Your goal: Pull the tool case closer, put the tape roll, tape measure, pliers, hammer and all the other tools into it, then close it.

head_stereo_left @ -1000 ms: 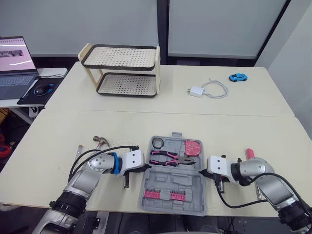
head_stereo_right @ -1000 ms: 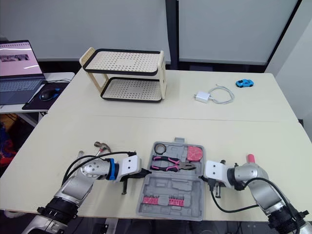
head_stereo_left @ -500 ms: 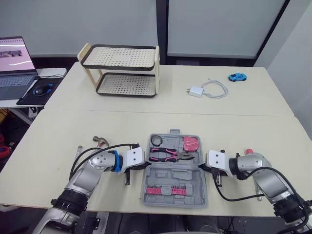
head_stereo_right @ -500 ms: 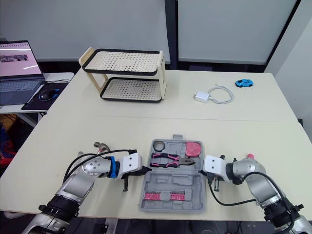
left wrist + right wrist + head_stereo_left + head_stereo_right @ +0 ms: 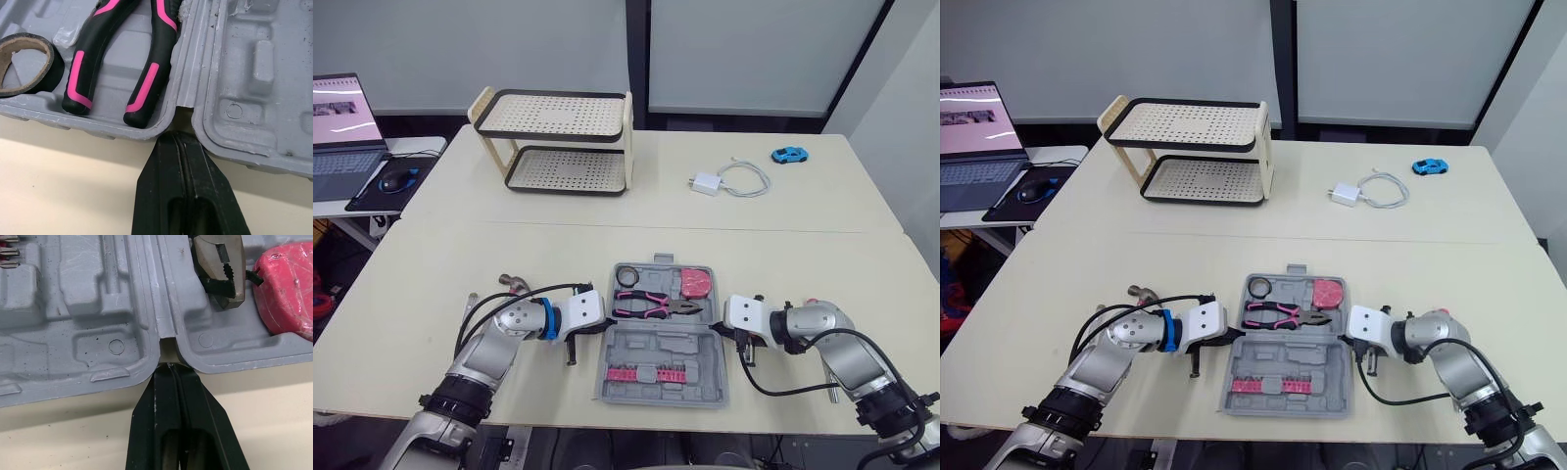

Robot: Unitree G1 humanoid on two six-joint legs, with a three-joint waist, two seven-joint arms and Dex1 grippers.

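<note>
The grey tool case [image 5: 664,338] lies open near the table's front edge. Its far half holds a black tape roll [image 5: 627,277], pink-and-black pliers [image 5: 651,306] and a red tape measure [image 5: 697,285]. A row of pink bits [image 5: 651,374] sits in the near half. My left gripper [image 5: 182,139] is shut, its tip at the hinge notch on the case's left side. On the right side my right gripper [image 5: 168,367] is shut at the matching notch. The hammer [image 5: 514,284] lies on the table behind my left arm. A pink-tipped tool [image 5: 1445,313] is partly hidden behind my right arm.
A two-tier perforated rack [image 5: 558,142] stands at the back left. A white charger with its cable [image 5: 729,181] and a blue toy car [image 5: 791,155] lie at the back right. A laptop [image 5: 342,122] and a mouse sit on a side desk to the left.
The case and both grippers have shifted a little away from the table's front edge. Both grippers stay shut at the hinge notches.
</note>
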